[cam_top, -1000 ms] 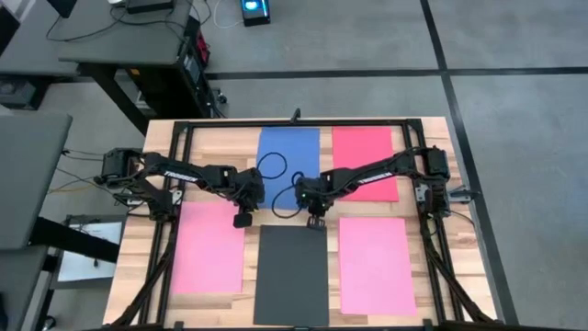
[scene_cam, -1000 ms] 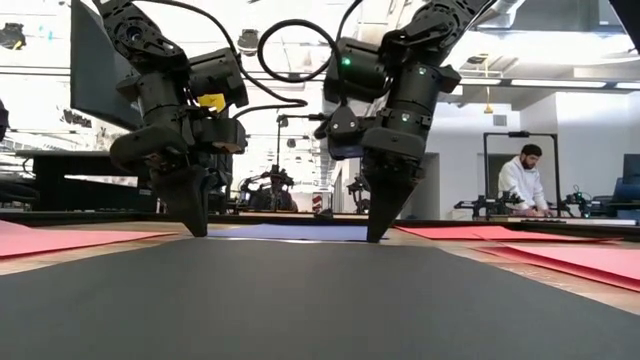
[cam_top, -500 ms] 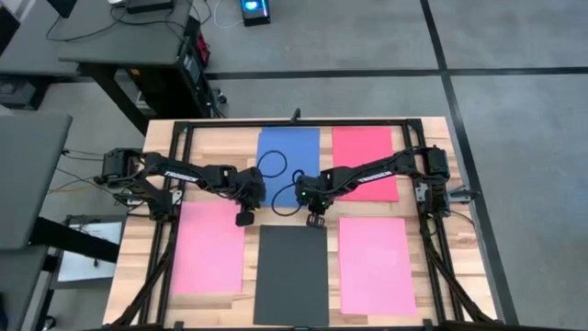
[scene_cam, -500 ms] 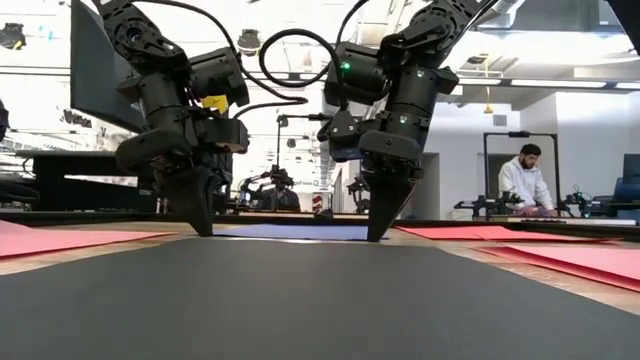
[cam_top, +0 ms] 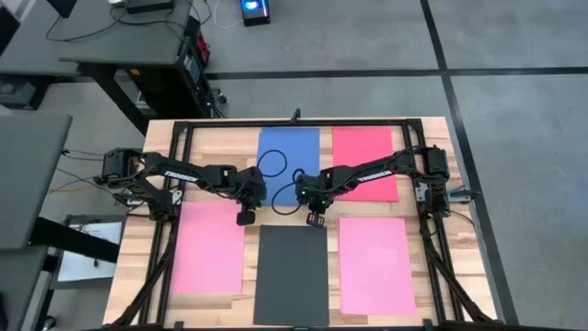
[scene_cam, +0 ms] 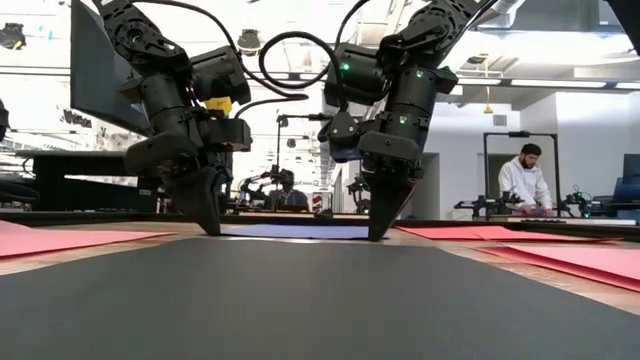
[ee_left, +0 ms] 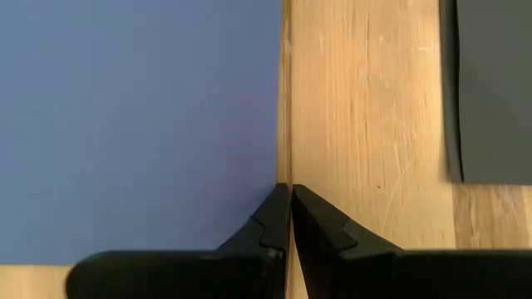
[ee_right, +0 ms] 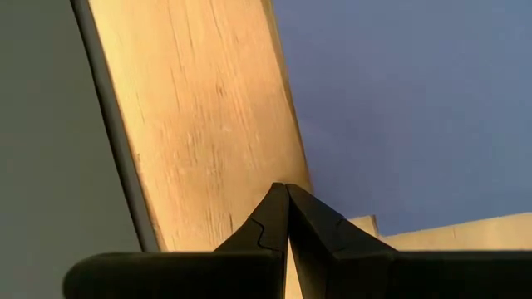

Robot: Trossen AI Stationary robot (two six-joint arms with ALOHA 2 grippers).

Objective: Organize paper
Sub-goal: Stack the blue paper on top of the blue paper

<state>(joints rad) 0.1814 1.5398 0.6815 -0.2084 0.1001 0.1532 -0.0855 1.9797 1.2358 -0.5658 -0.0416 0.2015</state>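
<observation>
Five sheets of paper lie flat on the wooden table: a blue sheet [cam_top: 288, 164] far centre, a red sheet [cam_top: 365, 161] far right, a black sheet [cam_top: 291, 274] near centre, and two pink sheets, one near left [cam_top: 209, 246] and one near right [cam_top: 376, 264]. My left gripper [scene_cam: 212, 228] is shut and points down at the blue sheet's near left corner [ee_left: 270, 178]. My right gripper [scene_cam: 378, 235] is shut and points down at its near right corner [ee_right: 312, 178]. Both tips stand over the bare wood strip [ee_left: 366, 100] between the blue and black sheets. My left gripper's shut tips come down from above right at the blue sheet's near edge [ee_left: 274, 166]; I cannot tell whether they touch the paper or the wood. My right gripper's shut tips come down the same way at that edge [ee_right: 301, 166]; touching or not, I cannot tell.
A black metal frame [cam_top: 294, 122] runs along the table's far edge and sides. Cables loop over the blue sheet [cam_top: 272, 165]. Beyond the table, a person [scene_cam: 523, 180] sits at a desk in the room.
My left gripper's tips have edged a little toward the table's right, along the blue sheet's near edge. Both grippers have stayed shut, and the sheets have not moved.
</observation>
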